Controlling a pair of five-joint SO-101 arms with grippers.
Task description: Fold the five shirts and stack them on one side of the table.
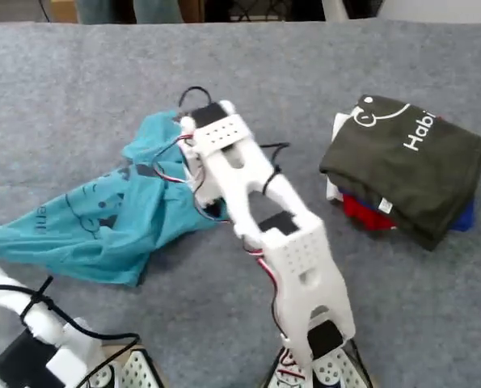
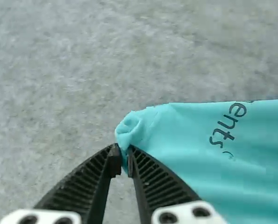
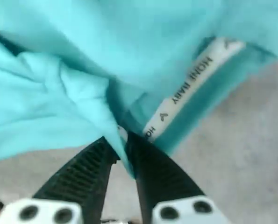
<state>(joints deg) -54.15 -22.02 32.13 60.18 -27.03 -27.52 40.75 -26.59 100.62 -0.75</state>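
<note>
both my grips are closed on the teal shirt (image 1: 103, 214). my left jaws pinch a bunched corner at its near-left tip; my right jaws clamp a fold beside the neck label (image 3: 190, 88), at the far-right end. the shirt lies crumpled on the grey tabletop (image 1: 305, 81), its long axis slanting between my two grips, wrinkled in the middle. the stack of folded shirts (image 1: 406, 174) sits well apart, off to my right, so my right jaws are nearer to it. i judge the next move turns on drawing the grips apart along that axis to spread the cloth flat.
</note>
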